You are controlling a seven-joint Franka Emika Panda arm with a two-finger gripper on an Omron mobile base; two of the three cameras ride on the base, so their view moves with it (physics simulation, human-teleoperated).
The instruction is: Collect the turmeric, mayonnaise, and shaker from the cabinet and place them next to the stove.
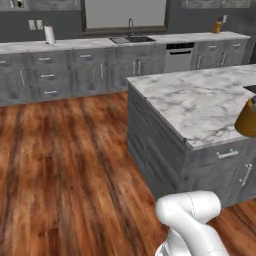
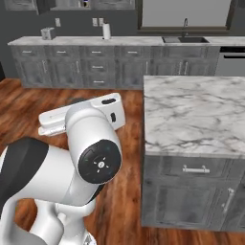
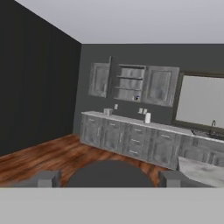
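**A:** Tool (image 3: pixel 109 178) first: its two dark tips stand wide apart at the bottom of the hand view, with a round, dark-topped thing held between them.

**B:** And where is the cabinet?

**A:** Well off, high on the far wall. The cabinet (image 3: pixel 131 82) has its door swung aside and the shelves are bare to see. There is a small speck on the lowest shelf, too tiny to name.

**B:** So the mayonnaise and the shaker?

**A:** I can't pick either out from here. The turmeric (image 1: pixel 246 119) is held in the tool, at the right edge of the left base view, just beside a dark sliver I take for the stove (image 1: pixel 250 89).

**B:** How would you take hold of the other two?

**A:** The mayonnaise is likely the heavier one, stout and smooth-walled, so I'd squeeze the body below the lid rather than the lid itself, which could slip. The shaker is probably very light and easy to knock over. I'd come in level, close at mid-height, and lift straight up before backing out of the shelf.

**B:** Any risk?

**A:** One jar nudging another inside, I'd guess.
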